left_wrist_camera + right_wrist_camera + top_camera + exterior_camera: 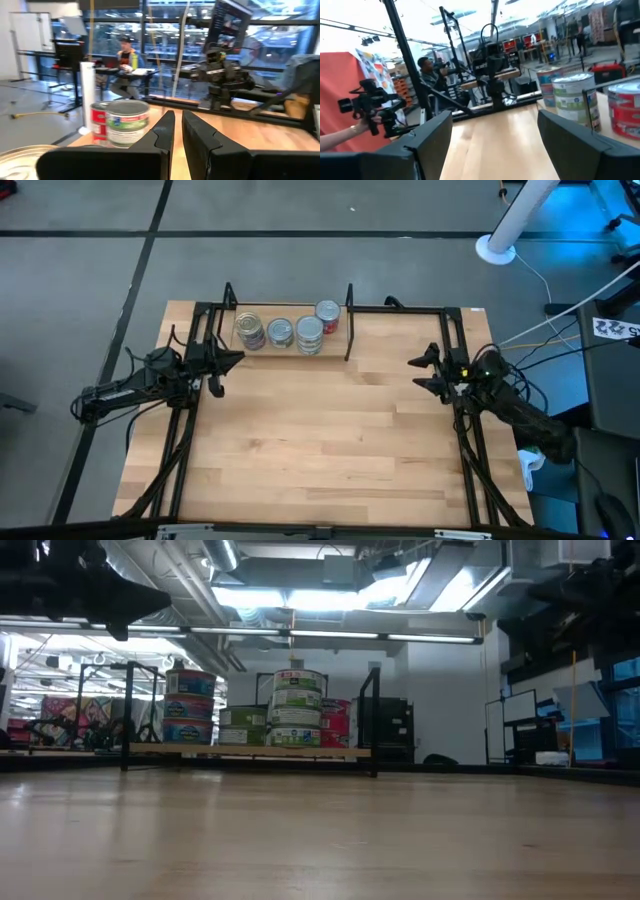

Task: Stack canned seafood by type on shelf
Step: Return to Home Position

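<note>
White pole (515, 215) stands beyond the table (320, 450); 1 person (127, 55) sits at a desk (131, 72).

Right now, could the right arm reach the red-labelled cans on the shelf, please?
Probably yes, from the front. The right arm's fingers are open and the tabletop before the red-labelled cans is bare. Straight across, though, a black upright stands in the way.

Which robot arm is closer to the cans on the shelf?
Left. The left end effector is close by the leftmost of the cans; the right end effector is farther off, well right of the shelf.
</note>
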You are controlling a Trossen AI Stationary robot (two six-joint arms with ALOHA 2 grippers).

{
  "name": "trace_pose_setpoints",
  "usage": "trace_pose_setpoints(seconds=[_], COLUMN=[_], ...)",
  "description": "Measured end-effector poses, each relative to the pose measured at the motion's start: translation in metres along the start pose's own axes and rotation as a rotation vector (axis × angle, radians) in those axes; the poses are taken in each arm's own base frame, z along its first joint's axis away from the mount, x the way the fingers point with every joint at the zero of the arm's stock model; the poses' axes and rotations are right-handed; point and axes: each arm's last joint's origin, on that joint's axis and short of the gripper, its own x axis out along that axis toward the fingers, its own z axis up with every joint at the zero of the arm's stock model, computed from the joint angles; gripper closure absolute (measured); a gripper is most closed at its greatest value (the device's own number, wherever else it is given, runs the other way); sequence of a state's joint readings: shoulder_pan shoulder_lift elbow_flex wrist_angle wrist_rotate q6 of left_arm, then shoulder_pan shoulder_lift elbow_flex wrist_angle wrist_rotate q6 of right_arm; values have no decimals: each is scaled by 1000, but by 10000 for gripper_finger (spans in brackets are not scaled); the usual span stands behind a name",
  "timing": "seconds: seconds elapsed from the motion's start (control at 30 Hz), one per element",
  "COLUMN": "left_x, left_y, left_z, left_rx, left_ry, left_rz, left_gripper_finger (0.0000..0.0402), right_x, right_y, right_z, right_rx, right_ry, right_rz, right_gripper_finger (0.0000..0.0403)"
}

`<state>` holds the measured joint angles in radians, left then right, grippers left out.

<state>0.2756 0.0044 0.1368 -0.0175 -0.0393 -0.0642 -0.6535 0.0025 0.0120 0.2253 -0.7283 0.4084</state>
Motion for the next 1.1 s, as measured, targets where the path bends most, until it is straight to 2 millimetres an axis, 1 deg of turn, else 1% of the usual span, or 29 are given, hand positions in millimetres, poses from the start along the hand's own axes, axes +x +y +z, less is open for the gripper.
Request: trace_pose_setpoints(seconds=[0.1, 0.27, 0.5, 0.63, 0.7, 0.8, 0.93, 1.0, 1.1], left_x=[0, 0, 0, 0, 0, 1, 4, 6, 7], left_y=[1, 1, 1, 2, 2, 2, 3, 3, 3], left_z=[0, 0, -4, -6, -9, -17, -38, -39, -42], left_rx=[18, 15, -6, -12, -12, -14, -64, -84, -68], left_ry=[-2, 3, 36, 65, 82, 95, 143, 131, 122], left_rz=[33, 40, 42, 44, 46, 47, 52, 45, 37], left_gripper_finger=[370, 370, 370, 370, 370, 370, 370, 370, 370], right_x=[6, 13, 16, 16, 16, 16, 16, 16, 16], right_y=[4, 12, 21, 25, 26, 26, 26, 26, 26], right_z=[-7, -21, -28, -30, -30, -30, -31, -31, -31], right_rx=[1, -6, -67, -69, -97, -142, -163, -162, -161], right_ry=[26, 88, 108, 118, 125, 128, 132, 134, 139], right_rz=[-22, -98, -206, -184, -172, -175, -174, -174, -164], right_gripper_finger=[110, 110, 110, 110, 110, 110, 110, 110, 110])
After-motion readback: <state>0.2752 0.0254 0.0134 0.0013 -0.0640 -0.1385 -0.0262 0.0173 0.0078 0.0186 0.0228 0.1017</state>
